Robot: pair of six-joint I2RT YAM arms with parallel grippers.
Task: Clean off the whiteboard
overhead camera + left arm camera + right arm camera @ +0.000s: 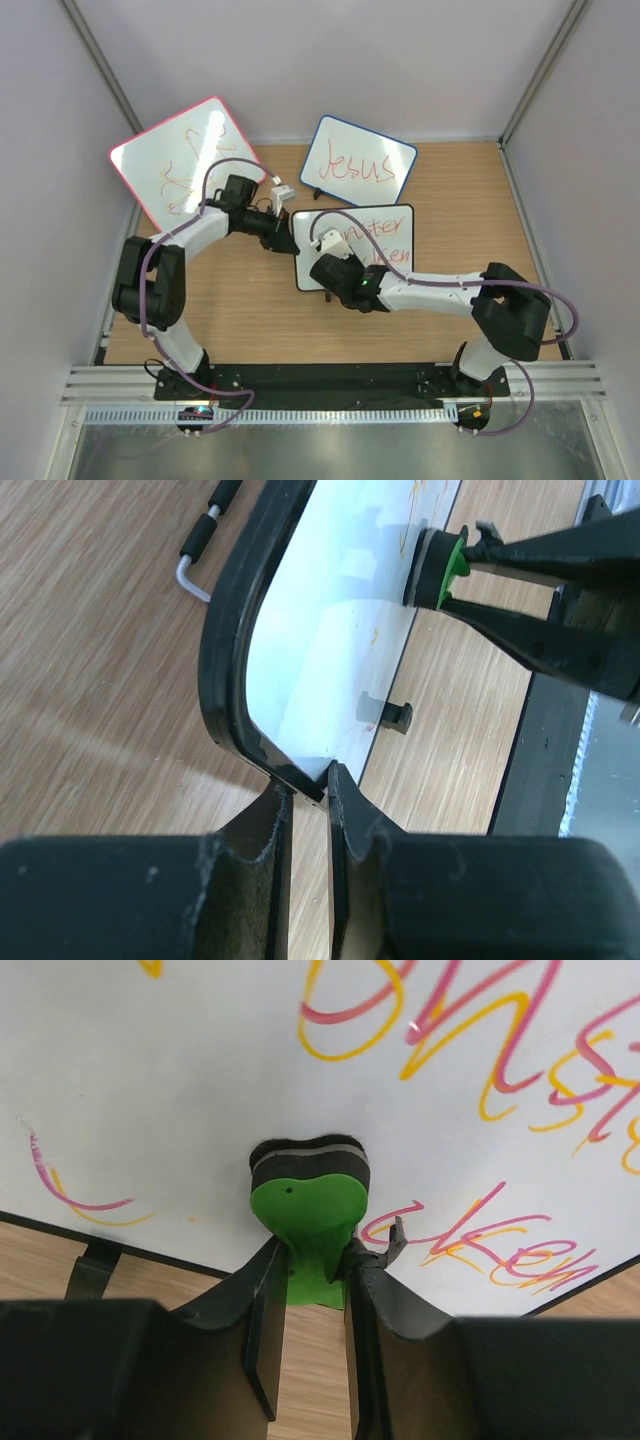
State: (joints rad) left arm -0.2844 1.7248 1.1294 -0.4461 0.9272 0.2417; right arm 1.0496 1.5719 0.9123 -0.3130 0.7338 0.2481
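Note:
The whiteboard (385, 236), white with a thin black frame, lies at the table's middle with pink and yellow writing on its right part; its left part is wiped white. My left gripper (283, 240) is shut on the board's left edge (300, 778). My right gripper (335, 262) is shut on a green eraser (310, 1205) with a black felt pad, pressed on the board's surface (200, 1060) near its lower edge. The eraser also shows in the left wrist view (440, 568). A black foot (395, 717) sticks out under the board.
A pink-red-framed board (190, 160) leans at the back left. A blue-framed board reading "Jesus" (357, 165) lies behind the whiteboard. A small white object (282, 193) sits near the left arm. Grey walls close in on three sides.

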